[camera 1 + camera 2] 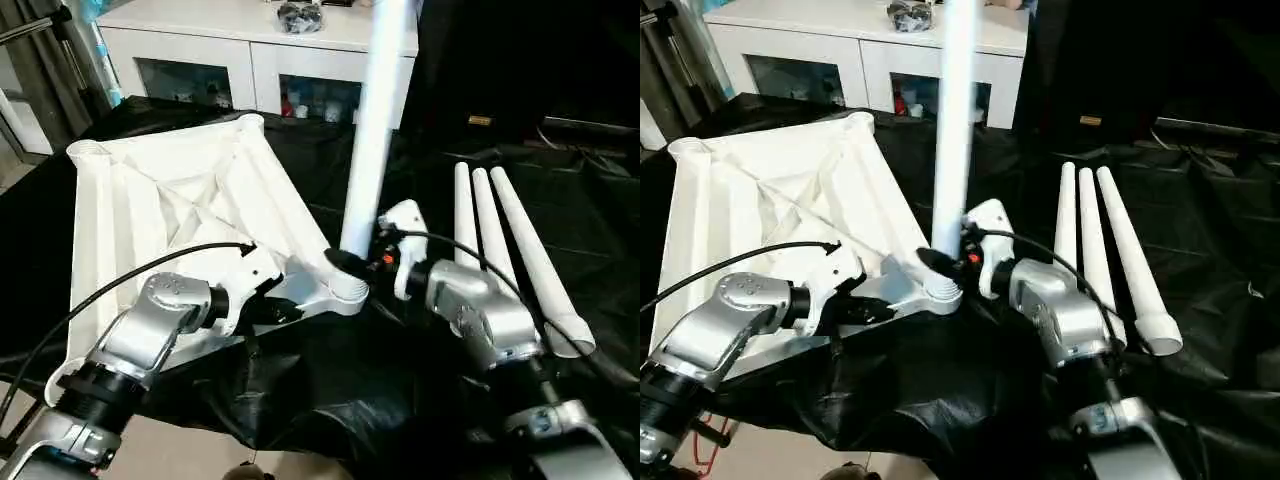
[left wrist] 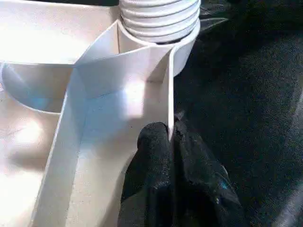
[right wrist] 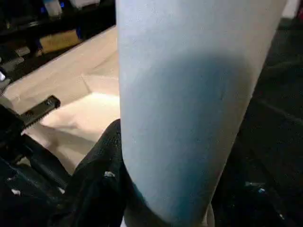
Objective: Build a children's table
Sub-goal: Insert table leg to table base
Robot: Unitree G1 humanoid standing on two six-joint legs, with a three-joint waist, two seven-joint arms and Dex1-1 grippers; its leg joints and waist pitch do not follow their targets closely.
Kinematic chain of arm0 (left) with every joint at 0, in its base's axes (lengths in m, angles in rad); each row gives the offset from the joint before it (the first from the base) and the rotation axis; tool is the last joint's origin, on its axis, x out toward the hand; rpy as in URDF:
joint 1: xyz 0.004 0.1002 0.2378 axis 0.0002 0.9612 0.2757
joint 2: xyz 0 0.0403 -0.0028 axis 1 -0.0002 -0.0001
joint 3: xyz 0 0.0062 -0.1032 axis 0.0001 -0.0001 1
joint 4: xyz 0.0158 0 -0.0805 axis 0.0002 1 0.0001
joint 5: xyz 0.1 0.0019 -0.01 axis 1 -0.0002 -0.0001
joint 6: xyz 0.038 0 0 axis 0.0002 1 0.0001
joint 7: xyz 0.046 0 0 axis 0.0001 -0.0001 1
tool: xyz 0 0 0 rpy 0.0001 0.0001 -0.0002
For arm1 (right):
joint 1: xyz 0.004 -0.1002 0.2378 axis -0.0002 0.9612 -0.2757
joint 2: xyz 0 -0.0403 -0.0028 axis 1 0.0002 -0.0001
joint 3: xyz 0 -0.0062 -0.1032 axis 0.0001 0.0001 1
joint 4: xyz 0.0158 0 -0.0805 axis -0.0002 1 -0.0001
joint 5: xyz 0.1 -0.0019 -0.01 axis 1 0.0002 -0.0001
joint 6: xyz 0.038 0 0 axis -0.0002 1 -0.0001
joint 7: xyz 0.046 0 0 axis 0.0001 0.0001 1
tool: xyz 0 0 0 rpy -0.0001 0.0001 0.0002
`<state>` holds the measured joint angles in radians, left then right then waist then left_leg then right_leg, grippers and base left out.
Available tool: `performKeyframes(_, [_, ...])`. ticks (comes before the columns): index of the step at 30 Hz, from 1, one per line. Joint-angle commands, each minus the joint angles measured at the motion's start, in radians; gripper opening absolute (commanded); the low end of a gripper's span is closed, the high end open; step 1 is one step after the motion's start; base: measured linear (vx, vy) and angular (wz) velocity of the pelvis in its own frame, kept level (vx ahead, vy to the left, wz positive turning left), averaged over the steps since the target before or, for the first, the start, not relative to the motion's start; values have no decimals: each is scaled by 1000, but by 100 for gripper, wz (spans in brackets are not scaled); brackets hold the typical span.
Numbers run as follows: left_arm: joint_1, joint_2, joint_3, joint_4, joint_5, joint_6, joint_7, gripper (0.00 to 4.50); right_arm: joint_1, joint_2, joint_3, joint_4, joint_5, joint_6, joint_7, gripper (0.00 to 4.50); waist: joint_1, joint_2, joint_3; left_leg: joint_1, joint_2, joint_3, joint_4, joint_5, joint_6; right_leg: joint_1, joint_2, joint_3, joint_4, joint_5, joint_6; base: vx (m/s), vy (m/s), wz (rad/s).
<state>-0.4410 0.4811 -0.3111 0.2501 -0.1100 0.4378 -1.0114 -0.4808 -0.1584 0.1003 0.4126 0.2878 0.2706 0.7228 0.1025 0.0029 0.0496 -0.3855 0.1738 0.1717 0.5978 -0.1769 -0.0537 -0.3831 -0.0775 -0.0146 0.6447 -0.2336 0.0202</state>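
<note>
The children's table top (image 1: 170, 200) lies upside down on the black cloth, ribbed underside up. One white leg (image 1: 375, 130) stands upright in the near corner socket (image 1: 345, 285). My right gripper (image 1: 365, 262) is shut around the base of this leg; a black finger (image 3: 102, 175) presses against the tube (image 3: 189, 104). My left gripper (image 1: 275, 305) is shut on the top's thin side wall (image 2: 169, 85) just beside the ridged socket (image 2: 158, 19), one fingertip (image 2: 151, 142) on each side of the wall. Three more legs (image 1: 500, 240) lie side by side to the right.
A white cabinet (image 1: 250, 50) with glass doors stands behind the black-draped work table (image 1: 330, 390). The cloth hangs over the near edge above the floor (image 1: 190, 450). A dark stand (image 1: 40, 60) rises at the far left.
</note>
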Motion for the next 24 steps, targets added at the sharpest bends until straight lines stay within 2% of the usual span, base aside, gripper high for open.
performKeyframes(1, [-16, -10, -3, 9, 4, 0, 0, 0, 10, 3, -16, 12, 14, -36, 1, 189, -5, 14, -58, 25, 45, -16, -88, -286, -51, 22, -55, 30, -85, -105, -221, 0, 0, 0])
performKeyframes(4, [-21, -10, -1, 12, 5, 1, 0, 0, 45, 11, -32, 15, 24, -95, 14, 189, -3, 17, -58, 25, 47, -16, -88, -282, -43, 22, -55, 29, -86, -89, -227, 0, 0, 0])
performKeyframes(9, [-30, -4, 3, 22, 8, -2, -3, 0, 102, 15, -36, 45, -7, -220, 32, 189, 0, 23, -56, 24, 47, -16, -89, -290, -38, 22, -55, 29, -87, -92, -232, 0, 0, 0])
performKeyframes(11, [-34, -4, 4, 27, 10, -5, -3, 0, 109, 15, -37, 54, -10, -240, 36, 189, 1, 27, -56, 25, 46, -16, -90, -296, -38, 22, -54, 29, -88, -95, -235, 0, 0, 0])
performKeyframes(15, [-41, -6, 2, 39, 13, -8, -6, 0, 123, 7, -25, 78, -35, -293, 34, 189, 1, 26, -55, 25, 46, -16, -90, -308, -37, 23, -55, 30, -91, -111, -233, 0, 0, 0])
performKeyframes(18, [-42, -7, -2, 43, 15, -11, -9, 0, 120, 2, -15, 90, -50, -304, 31, 189, 1, 31, -52, 27, 47, -17, -93, -329, -40, 20, -56, 31, -93, -146, -230, 0, 0, 0])
performKeyframes(24, [-48, -8, -8, 52, 18, -17, -20, 0, 83, 3, -1, 134, -66, -300, 38, 189, -3, 30, -52, 26, 48, -19, -95, -347, -42, 19, -56, 31, -96, -169, -227, 0, 0, 0])
